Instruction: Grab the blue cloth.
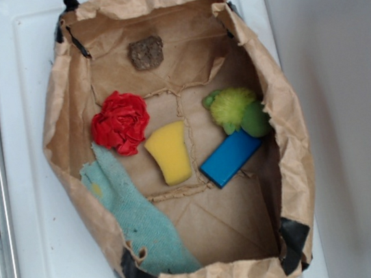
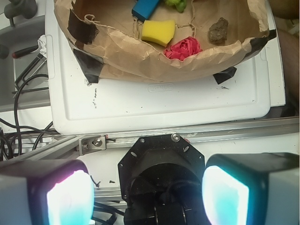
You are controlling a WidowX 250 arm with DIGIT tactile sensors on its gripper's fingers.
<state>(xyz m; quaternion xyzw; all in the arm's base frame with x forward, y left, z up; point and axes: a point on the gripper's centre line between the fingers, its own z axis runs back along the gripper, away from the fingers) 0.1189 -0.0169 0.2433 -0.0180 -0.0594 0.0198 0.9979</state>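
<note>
The blue cloth [image 1: 138, 217], a long pale teal fuzzy strip with a small yellow spot, lies along the lower left inner wall of an open brown paper bag [image 1: 286, 125]. In the wrist view the cloth is hidden behind the bag's near wall [image 2: 136, 63]. My gripper [image 2: 147, 193] is open, its two glowing pads [image 2: 70, 199] far apart with nothing between them. It hangs outside the bag, over the black robot base [image 2: 161, 164] and metal rail. It does not show in the exterior view.
Inside the bag lie a red ruffled fabric ball [image 1: 121, 122], a yellow sponge [image 1: 169, 152], a glossy blue block [image 1: 230, 158], a green fuzzy toy [image 1: 237, 111] and a brown lump [image 1: 146, 52]. The bag rests on a white board [image 2: 159, 101]. Cables lie at the left.
</note>
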